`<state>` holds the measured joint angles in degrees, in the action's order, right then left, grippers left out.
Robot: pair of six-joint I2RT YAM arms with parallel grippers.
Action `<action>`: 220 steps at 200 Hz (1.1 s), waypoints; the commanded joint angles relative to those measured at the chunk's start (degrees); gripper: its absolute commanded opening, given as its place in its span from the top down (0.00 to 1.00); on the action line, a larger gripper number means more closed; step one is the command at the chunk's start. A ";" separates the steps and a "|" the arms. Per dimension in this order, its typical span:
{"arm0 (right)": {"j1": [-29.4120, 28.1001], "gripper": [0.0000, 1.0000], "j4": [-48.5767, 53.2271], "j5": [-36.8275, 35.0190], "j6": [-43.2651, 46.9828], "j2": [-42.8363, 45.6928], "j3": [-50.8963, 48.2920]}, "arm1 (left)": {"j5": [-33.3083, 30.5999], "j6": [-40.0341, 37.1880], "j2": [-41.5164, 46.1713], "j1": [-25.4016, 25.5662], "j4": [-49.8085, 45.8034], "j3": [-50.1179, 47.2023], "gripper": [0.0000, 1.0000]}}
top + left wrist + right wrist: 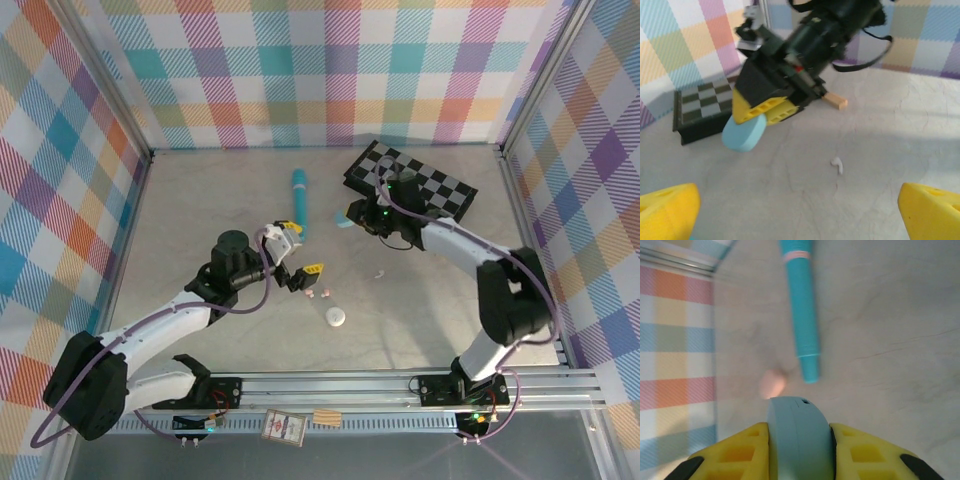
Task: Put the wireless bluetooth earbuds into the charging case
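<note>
Right gripper [765, 114] clamps the blue case [799, 440]; left gripper [797, 212] is wide open and empty, so next it should probably grab the white earbud [837, 165].

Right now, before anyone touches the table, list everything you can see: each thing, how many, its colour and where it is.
Pen: one, teal, far middle of the table.
Chequered box: one, black and white, far right.
Blue case: one, light blue, in the right gripper.
White case: one, white, near middle.
White earbud: one, white, loose on the table.
Pink earbuds: two, pinkish, by the left gripper.
Block: one, tan, behind the right gripper.
Card: one, white-edged, on the front rail.
Left gripper: one, yellow fingers, open, empty.
Right gripper: one, yellow fingers, shut on the blue case.
</note>
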<state>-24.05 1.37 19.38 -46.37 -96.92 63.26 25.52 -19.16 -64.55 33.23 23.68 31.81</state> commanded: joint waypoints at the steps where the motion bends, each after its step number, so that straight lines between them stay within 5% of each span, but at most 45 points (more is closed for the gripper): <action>1: 0.05 0.79 1.57 -3.52 4.93 -4.91 5.40 | -2.48 -2.55 -0.31 1.02 -3.89 1.10 0.00; 67: 0.41 0.76 7.35 -4.11 8.27 -23.85 21.20 | -5.22 -3.23 -0.13 1.18 -7.18 1.22 0.00; 113: 1.03 0.70 8.69 -6.11 8.42 -29.08 24.88 | -8.46 0.74 2.24 -1.74 -5.75 -0.38 0.00; 174: 1.50 0.27 11.79 -11.14 14.99 -21.52 23.33 | -22.20 5.80 -1.32 -7.35 -17.21 5.40 0.00; 220: 1.48 0.20 10.14 -11.79 17.57 -9.09 13.83 | -30.12 3.13 -12.42 -10.53 -34.32 16.22 0.00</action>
<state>-22.83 11.92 8.29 -31.77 -113.78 80.86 1.08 -14.66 -72.49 24.32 1.39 42.94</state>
